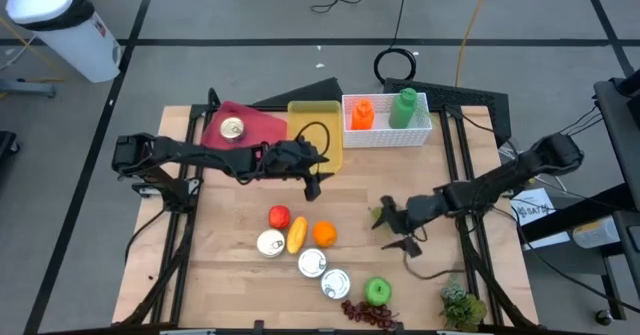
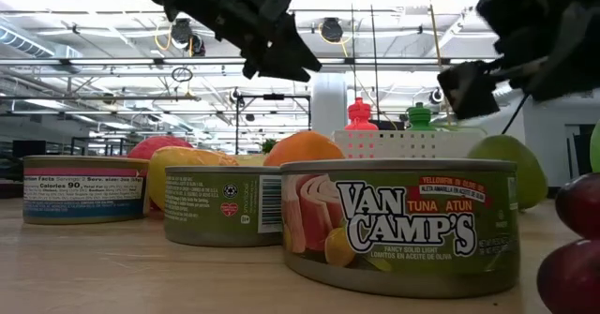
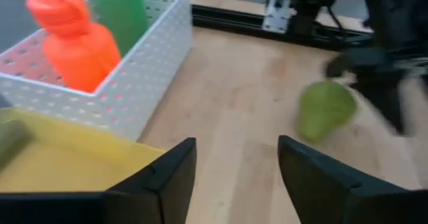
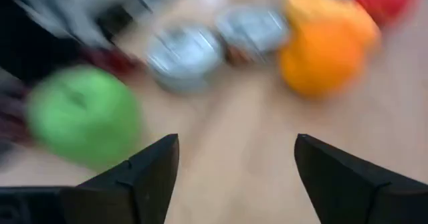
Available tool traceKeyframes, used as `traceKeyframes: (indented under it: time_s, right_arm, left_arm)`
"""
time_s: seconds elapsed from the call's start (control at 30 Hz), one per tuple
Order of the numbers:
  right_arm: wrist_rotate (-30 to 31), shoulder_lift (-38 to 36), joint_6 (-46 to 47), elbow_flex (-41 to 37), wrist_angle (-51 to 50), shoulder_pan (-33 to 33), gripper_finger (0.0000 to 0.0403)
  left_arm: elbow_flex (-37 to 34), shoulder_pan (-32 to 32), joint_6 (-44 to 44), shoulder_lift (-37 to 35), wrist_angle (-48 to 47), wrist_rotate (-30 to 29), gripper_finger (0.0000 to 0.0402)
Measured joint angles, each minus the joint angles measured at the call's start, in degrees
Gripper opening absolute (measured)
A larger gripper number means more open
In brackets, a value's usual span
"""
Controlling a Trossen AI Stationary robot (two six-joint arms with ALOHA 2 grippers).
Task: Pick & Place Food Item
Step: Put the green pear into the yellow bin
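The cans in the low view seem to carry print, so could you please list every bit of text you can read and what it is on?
"VAN CAMP'S", "TUNA ATUN", "YELLOWFIN IN OLIVE OIL", "FANCY SOLID LIGHT": on the nearest tuna can.
"Calories 90": on the far left can.
Middle can: print too small to read.
Paper sheet by the right arm in the high view: writing unreadable.

Left gripper (image 1: 313,182), right gripper (image 1: 404,229): fingers apart.

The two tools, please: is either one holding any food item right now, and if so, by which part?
Nothing is held. The left tool and right tool are both open with only bare table between their fingers.
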Motion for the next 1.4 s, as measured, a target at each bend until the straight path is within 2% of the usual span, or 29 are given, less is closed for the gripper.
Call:
traceKeyframes:
  time_s: [0.07,0.17,0.27,0.57,0.8,0.97,1.07,1.23,1.4]
  right_arm:
    - [8.0,-0.1,-0.7,3.8,-11.4,1.4,0.0282]
    - [19.6,-0.1,0.9,7.9,-23.5,2.9,0.0276]
    - [25.9,-0.1,3.8,10.1,-30.6,3.5,0.027]
    - [27.9,-0.3,6.1,10.3,-42.3,3.2,0.0271]
    - [31.6,-1.4,4.6,10.3,-41.7,1.9,0.0266]
    - [31.1,-5.6,11.5,10.3,-38.9,1.6,0.0265]
    - [26.4,-9.1,14.5,10.3,-39.0,-0.5,0.0265]
    - [26.0,-14.5,14.4,10.3,-48.1,-2.6,0.0271]
    - [27.1,-18.4,14.4,10.3,-56.0,-4.2,0.0307]
  left_arm:
    - [0.0,-1.0,0.0,0.4,0.1,0.0,0.0232]
    - [0.1,-1.9,0.4,1.7,1.2,-0.1,0.024]
    - [0.0,-2.2,0.4,3.4,1.1,-0.4,0.0241]
    - [0.0,-1.6,0.2,7.6,3.1,-0.5,0.0241]
    - [0.0,-1.6,0.2,7.5,4.3,-0.5,0.0241]
    - [0.0,-1.6,0.2,7.5,4.7,-0.5,0.0241]
    - [0.0,-1.6,0.1,7.5,5.2,-0.5,0.0241]
    - [0.0,-1.6,0.0,7.5,5.1,-0.5,0.0241]
    - [0.0,-1.6,0.0,7.5,5.2,-0.5,0.0241]
